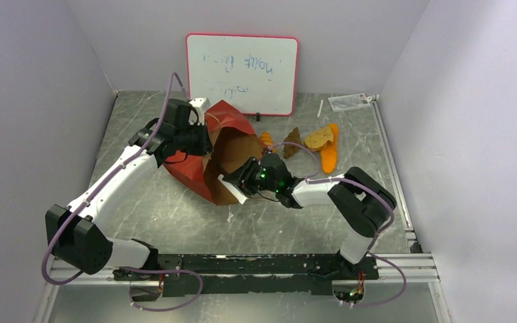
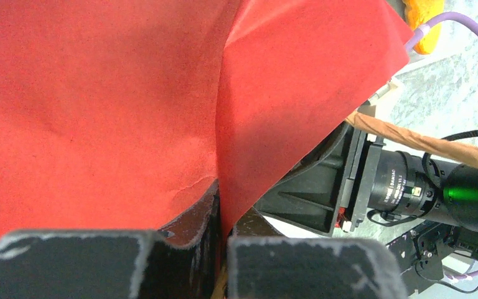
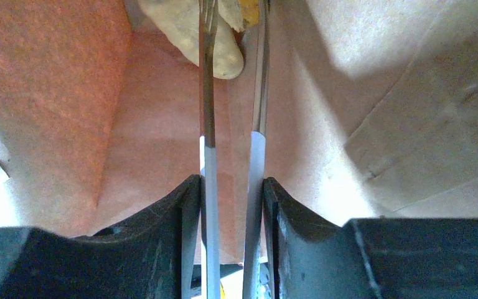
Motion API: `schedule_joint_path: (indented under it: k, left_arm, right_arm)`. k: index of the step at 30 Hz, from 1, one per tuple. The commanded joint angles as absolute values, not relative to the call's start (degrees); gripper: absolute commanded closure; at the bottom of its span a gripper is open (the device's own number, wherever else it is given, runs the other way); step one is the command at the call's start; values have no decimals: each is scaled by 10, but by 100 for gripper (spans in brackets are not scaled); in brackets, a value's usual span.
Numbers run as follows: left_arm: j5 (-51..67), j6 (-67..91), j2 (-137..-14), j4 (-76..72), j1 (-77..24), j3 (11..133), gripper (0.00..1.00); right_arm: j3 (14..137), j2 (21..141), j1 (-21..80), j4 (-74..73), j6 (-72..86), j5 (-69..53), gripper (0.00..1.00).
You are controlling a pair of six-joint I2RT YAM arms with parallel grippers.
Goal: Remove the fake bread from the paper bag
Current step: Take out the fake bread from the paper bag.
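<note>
Looking mostly done: long orange loaf (image 1: 330,153), tan round slice (image 1: 318,138), dark brown piece (image 1: 292,142) and orange ridged croissant (image 1: 266,139) lie outside the tipped brown-and-red paper bag (image 1: 232,151). The left gripper (image 2: 221,249) pinches its red paper. The right gripper (image 3: 227,187) is inside by one pale piece (image 3: 224,53), can't tell if it's grabbed.

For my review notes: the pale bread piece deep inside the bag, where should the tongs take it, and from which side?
Probably the pale bread's rounded near end, coming straight in through the bag's open mouth. The bag lies on its side with walls close around, so only that end faces the tongs in the right gripper, whose blades straddle part of it.
</note>
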State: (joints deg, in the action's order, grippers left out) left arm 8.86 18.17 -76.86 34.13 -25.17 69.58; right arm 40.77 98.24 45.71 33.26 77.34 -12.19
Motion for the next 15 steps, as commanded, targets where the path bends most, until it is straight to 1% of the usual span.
schedule_joint_path:
  k: [1, 6, 7, 8, 10, 12, 15]
  left_arm:
    - [120, 174, -777, 332, -248, 700, 93]
    - [119, 170, -781, 336, -248, 707, 93]
    - [119, 170, -781, 337, -248, 707, 93]
    - [119, 170, -781, 337, -248, 707, 93]
    - [116, 173, -779, 338, -248, 704, 93]
    - [106, 177, -777, 339, -248, 701, 93]
    - [73, 190, -776, 349, -248, 700, 93]
  right_arm:
    - [421, 1001, 448, 380, 781, -145, 58]
    - [427, 1019, 442, 401, 785, -158, 58]
    - [429, 1022, 442, 406, 786, -160, 60]
    - [432, 1025, 442, 410, 787, -163, 63]
    - [434, 1028, 441, 415, 788, -165, 77]
    - [433, 1025, 440, 413, 787, -166, 87]
    - [426, 1015, 440, 405, 784, -165, 96]
